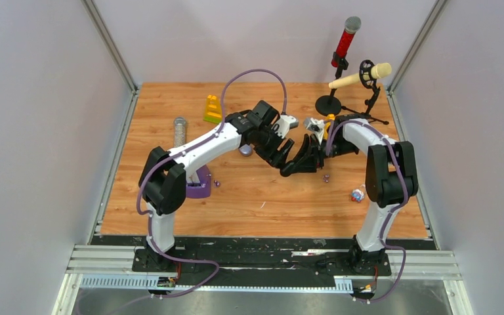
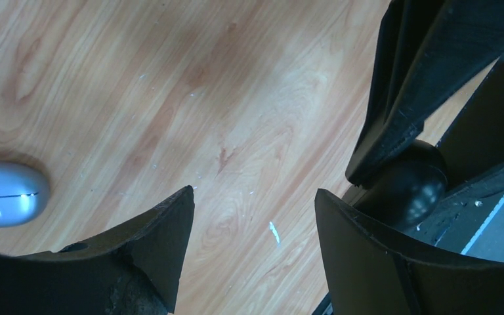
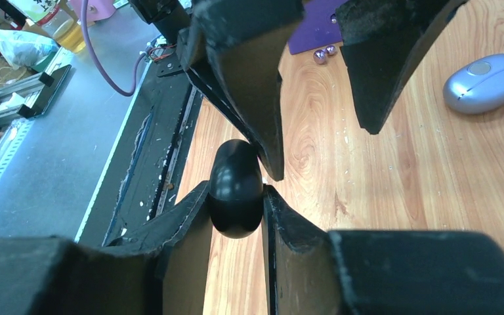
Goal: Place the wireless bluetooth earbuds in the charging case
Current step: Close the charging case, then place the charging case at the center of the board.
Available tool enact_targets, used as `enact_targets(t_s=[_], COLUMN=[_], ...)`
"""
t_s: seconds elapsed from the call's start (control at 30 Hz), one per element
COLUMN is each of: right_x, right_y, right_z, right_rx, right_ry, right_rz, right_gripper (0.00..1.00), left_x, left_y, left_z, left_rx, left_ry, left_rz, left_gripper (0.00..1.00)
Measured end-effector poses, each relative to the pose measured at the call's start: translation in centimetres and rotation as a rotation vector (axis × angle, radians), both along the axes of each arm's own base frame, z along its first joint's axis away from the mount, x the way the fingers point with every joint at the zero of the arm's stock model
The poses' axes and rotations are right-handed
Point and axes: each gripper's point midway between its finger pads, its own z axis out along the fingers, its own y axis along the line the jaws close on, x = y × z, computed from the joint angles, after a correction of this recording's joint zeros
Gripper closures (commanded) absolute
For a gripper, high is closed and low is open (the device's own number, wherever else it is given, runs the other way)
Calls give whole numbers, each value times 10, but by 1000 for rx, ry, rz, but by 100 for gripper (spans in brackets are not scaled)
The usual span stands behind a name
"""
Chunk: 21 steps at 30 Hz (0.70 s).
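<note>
right gripper (image 3: 236,197) is clamped on the black case (image 3: 235,177), one finger on each side, holding it up above the table (image 1: 269,203) near mid-board. left gripper (image 2: 252,210) faces it nose to nose, jaws spread wide with nothing between them, one finger just beside the black case. a pair of purple buds (image 3: 325,54) lies on the wood next to the purple stand (image 3: 315,33), well apart from both grippers. the silver case (image 2: 3,195) sits flat on the table off to the side, lid shut.
</note>
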Motion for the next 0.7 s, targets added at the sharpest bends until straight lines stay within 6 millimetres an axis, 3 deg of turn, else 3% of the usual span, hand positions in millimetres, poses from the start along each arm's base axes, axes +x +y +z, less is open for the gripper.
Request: enact_targets(t_s=[0.17, 0.3, 0.7], right_x=[7, 17, 85], right_y=[0, -2, -6], right_z=[-11, -27, -82], right_rx=[-22, -85, -367], right_ry=[52, 96, 274], right_rz=[-5, -21, -208], right_gripper=[84, 82, 78], left_x=[5, 16, 89], left_y=[6, 17, 115], left_z=[-1, 2, 51], left_rx=[16, 35, 24], left_ry=[-23, -56, -199], left_rz=[14, 60, 369], left_gripper=[21, 18, 14])
